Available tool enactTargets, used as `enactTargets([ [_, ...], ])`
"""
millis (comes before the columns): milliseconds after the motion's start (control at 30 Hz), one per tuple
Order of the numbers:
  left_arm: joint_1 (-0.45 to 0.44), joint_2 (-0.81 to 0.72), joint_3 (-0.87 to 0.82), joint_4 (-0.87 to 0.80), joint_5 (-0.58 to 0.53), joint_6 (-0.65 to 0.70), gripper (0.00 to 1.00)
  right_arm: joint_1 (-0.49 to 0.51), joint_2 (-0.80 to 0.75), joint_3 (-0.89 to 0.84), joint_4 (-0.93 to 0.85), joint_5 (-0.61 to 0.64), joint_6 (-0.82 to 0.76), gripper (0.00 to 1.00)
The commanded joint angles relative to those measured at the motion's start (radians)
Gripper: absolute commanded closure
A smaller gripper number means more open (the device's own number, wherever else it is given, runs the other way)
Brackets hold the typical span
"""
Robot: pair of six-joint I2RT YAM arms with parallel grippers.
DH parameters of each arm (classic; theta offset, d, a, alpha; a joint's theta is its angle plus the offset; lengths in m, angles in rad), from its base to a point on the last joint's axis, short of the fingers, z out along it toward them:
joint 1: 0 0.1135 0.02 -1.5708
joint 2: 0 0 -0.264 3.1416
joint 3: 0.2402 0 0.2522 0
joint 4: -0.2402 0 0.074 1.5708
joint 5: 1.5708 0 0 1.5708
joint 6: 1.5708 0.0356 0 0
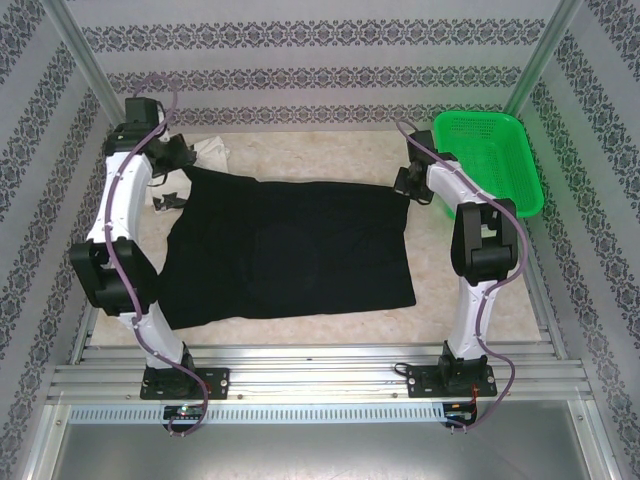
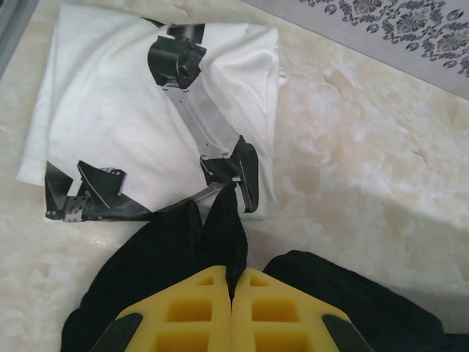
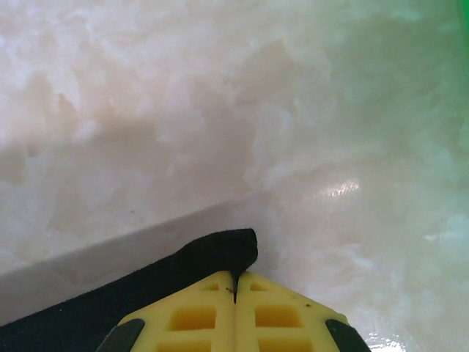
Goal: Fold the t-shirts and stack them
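Note:
The black t-shirt [image 1: 290,250] lies spread across the middle of the table. My left gripper [image 1: 183,158] is shut on its far left edge, and the left wrist view shows a peak of black cloth [image 2: 223,227] pinched between the yellow fingers [image 2: 183,308] of the gripper [image 2: 233,282]. My right gripper [image 1: 408,185] is shut on the far right corner; black cloth [image 3: 220,253] is clamped in the gripper [image 3: 234,290]. The white t-shirt [image 2: 154,110], folded and printed with black marks, lies just beyond the left gripper, at the far left [image 1: 213,152].
A green mesh basket [image 1: 490,160] stands at the far right corner. Patterned walls and metal posts close in the table on three sides. Bare marbled table [image 3: 293,110] lies beyond the right gripper. The arm bases sit on a metal rail [image 1: 320,375] at the near edge.

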Motion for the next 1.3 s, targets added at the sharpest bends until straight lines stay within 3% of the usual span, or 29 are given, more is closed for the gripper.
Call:
enactTargets([
  [0,0.012,-0.056,-0.017,0.087,0.05,0.063,1.0,-0.009,-0.04,0.018,0.018,0.01,-0.037,1.0],
  [267,0.018,-0.109,-0.067,0.124,0.081,0.106,1.0,-0.007,-0.072,-0.012,0.03,0.018,-0.071,1.0],
  [633,0.025,-0.306,-0.341,0.22,0.133,0.099,1.0,0.009,-0.157,-0.14,0.06,0.015,-0.099,1.0],
  [1000,0.132,-0.578,-0.758,0.174,0.025,-0.121,1.0,0.027,-0.248,-0.311,0.057,0.017,-0.04,1.0],
  [1267,0.149,-0.678,-0.987,0.22,0.042,-0.228,1.0,0.057,-0.304,-0.432,0.059,0.015,0.004,1.0],
])
